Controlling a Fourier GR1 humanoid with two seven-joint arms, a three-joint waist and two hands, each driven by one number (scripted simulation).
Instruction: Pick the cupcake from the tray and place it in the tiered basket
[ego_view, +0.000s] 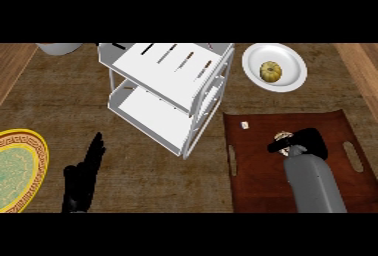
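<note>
My right hand (299, 142) is curled round the cupcake (283, 136) on the tray (255, 175), fingers over its top for lifting. The basket (173, 95) stands just left. My left hand (83, 175) rests open on the counter (140, 170).

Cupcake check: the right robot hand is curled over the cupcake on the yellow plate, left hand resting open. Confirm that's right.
Not quite. The head view shows the right robot hand curled over the cupcake on the brown tray, not the yellow plate. The left robot hand does rest open.
</note>
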